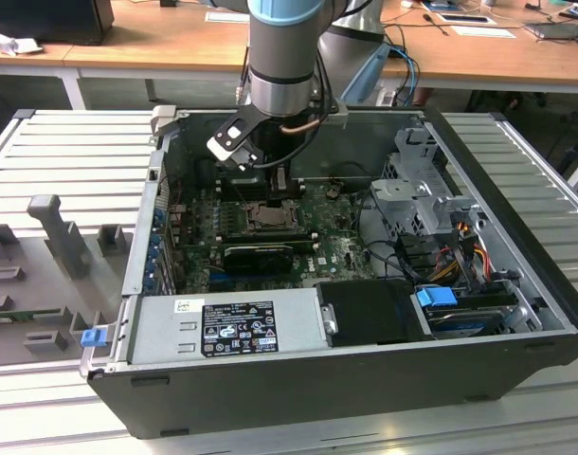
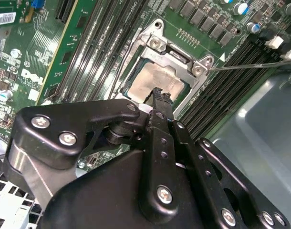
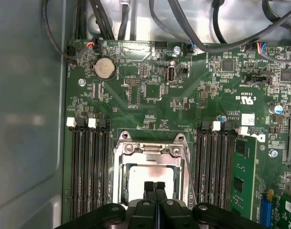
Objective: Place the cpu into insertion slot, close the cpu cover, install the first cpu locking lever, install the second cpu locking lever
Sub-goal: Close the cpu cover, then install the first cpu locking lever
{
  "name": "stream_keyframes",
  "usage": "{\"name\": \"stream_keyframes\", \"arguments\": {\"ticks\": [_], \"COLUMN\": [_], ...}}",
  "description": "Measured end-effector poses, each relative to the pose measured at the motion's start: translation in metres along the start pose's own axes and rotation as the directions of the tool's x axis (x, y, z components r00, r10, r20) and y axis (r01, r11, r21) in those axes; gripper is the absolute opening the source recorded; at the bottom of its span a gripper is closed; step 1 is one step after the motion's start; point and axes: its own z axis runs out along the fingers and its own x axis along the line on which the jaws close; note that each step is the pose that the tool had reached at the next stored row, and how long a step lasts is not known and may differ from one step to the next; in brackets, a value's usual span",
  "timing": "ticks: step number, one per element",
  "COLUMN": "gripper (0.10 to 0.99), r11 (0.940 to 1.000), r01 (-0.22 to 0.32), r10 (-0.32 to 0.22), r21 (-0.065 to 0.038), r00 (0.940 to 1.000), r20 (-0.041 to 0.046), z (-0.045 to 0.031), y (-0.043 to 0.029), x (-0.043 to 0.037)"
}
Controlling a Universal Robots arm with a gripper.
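Open computer case point(image 1: 298, 398) on the table: its green board point(image 3: 183, 95) carries the insertion slot point(image 1: 267, 216), and the cpu point(image 3: 140, 174) lies seated in that slot, silver face up. The cpu cover point(image 3: 150, 149) lies flat over the slot, its window framing the chip. A thin lever rod point(image 2: 250, 64) juts away from one corner of the slot, out over the black memory slots point(image 2: 222, 90) beside it. A grey power supply point(image 1: 227, 327) sits in the same case, well apart from the slot. My arm point(image 1: 284, 66) stands upright above the slot, wrist pointing down into the case. My jaws are pressed together with nothing between them, fingertips point(image 3: 149, 187) directly over the cpu; I cannot tell whether they touch it.
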Motion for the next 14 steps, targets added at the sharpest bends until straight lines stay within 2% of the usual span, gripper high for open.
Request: {"name": "stream_keyframes", "arguments": {"ticks": [6,14], "gripper": [0.106,0.106], "r11": [1.0000,1.0000], "r01": [0.000,0.000], "r10": [0.000,0.000], "r21": [0.000,0.000], "r00": [1.0000,1.0000], "r20": [0.0000,0.0000], "z": [0.0000,-0.0021], "y": [-0.0035,-0.0038], "x": [0.0001,0.0002]}}
